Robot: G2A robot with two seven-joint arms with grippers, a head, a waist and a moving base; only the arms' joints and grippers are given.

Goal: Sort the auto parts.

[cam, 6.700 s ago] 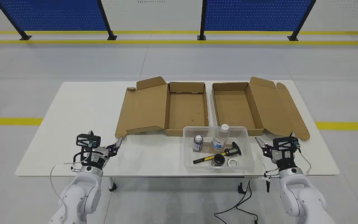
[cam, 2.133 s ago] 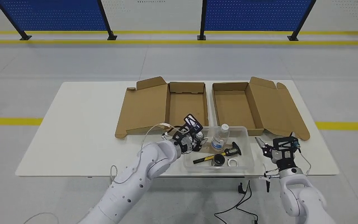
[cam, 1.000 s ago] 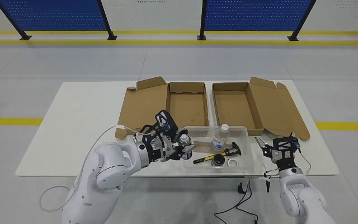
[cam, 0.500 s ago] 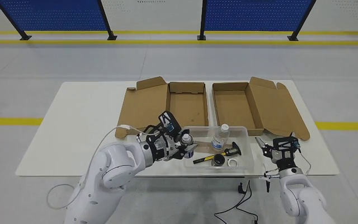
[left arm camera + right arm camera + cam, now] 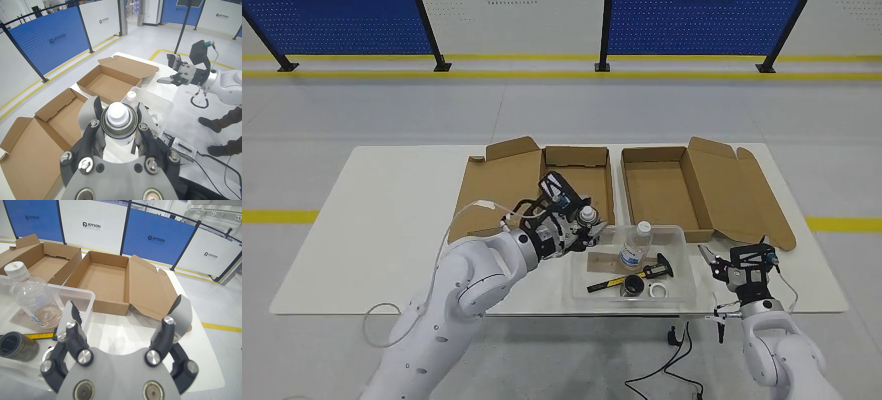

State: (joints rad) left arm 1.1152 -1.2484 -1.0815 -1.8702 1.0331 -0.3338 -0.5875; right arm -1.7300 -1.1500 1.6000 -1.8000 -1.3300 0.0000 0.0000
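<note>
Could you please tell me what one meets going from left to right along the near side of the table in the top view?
Spray can held in the left gripper → clear bottle → open right gripper.

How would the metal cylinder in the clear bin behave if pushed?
The metal cylinder stands on its end, so it would probably slide or tip over. Its thick, shiny wall suggests it is heavy for its size and perhaps slippery.
</note>
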